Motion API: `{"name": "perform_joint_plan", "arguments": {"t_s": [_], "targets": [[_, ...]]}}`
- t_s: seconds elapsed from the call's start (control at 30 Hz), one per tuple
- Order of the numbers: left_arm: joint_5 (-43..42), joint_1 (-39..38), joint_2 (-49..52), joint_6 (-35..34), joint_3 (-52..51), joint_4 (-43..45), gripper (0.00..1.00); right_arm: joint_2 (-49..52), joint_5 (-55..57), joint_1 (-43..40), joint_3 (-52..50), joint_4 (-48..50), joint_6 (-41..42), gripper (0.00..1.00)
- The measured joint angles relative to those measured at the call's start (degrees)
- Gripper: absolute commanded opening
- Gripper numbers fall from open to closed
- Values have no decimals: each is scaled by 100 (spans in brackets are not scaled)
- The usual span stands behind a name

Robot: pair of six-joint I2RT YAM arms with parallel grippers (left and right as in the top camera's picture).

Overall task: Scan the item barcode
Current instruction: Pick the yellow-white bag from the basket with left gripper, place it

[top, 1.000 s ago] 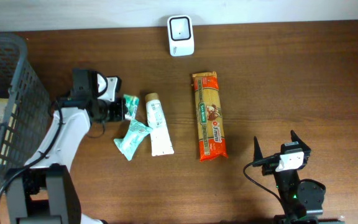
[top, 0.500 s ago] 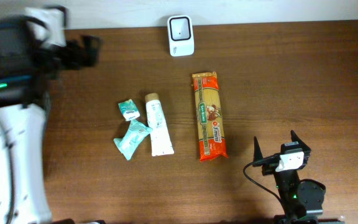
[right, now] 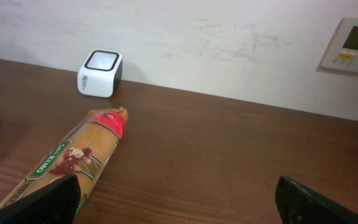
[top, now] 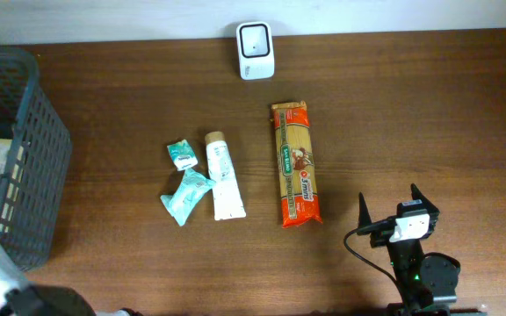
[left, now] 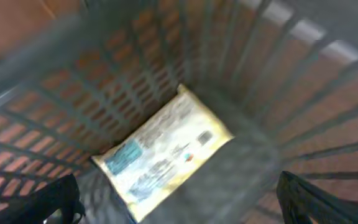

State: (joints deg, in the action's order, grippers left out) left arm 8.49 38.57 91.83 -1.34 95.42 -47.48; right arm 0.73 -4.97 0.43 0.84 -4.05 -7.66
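This is a mock shop checkout set up in a plain test room. A small white barcode scanner (top: 256, 50) stands at the back edge of a brown wooden surface (top: 411, 105). Shop goods lie before it, a spaghetti packet (top: 295, 163), a white tube (top: 222, 174), a small teal packet (top: 182, 154) and a larger teal packet (top: 185, 196), while a dark plastic shopping basket (top: 33, 167) at the left edge holds a pale printed packet (left: 163, 149). Behind runs a bare, scuffed white wall (right: 229, 37) with a control panel (right: 356, 45) mounted on it.
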Motion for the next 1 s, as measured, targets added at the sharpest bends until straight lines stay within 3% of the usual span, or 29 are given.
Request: {"name": "perform_joint_plan", "arguments": {"t_s": [0.17, 0.4, 0.6, 0.67, 0.73, 0.77, 0.83, 0.9, 0.93, 1.0], "targets": [[125, 20, 673, 1169, -1191, 839, 99, 0, 0, 0, 0, 0, -4, 99], [153, 48, 1502, 2699, -1272, 2149, 100, 0, 0, 0, 0, 0, -4, 99], [48, 555, 2159, 3143, -1272, 2380, 97, 0, 0, 0, 0, 0, -2, 99], [-107, 669, 2258, 3187, -1272, 2378, 84, 0, 0, 0, 0, 0, -2, 99], [-323, 730, 2385, 3202, -1272, 2317, 64, 0, 0, 0, 0, 0, -4, 99], [-415, 732, 2452, 3230, -1272, 2277, 61, 0, 0, 0, 0, 0, -7, 99], [-592, 732, 2551, 3235, -1270, 2234, 45, 0, 0, 0, 0, 0, -2, 99], [-713, 737, 2575, 3257, -1257, 2177, 25, 0, 0, 0, 0, 0, -4, 99], [-734, 739, 2590, 3259, -1237, 2142, 2, 0, 0, 0, 0, 0, -4, 99], [-807, 748, 2592, 3235, -1207, 2100, 0, 0, 0, 0, 0, 2, -4, 99]]}}
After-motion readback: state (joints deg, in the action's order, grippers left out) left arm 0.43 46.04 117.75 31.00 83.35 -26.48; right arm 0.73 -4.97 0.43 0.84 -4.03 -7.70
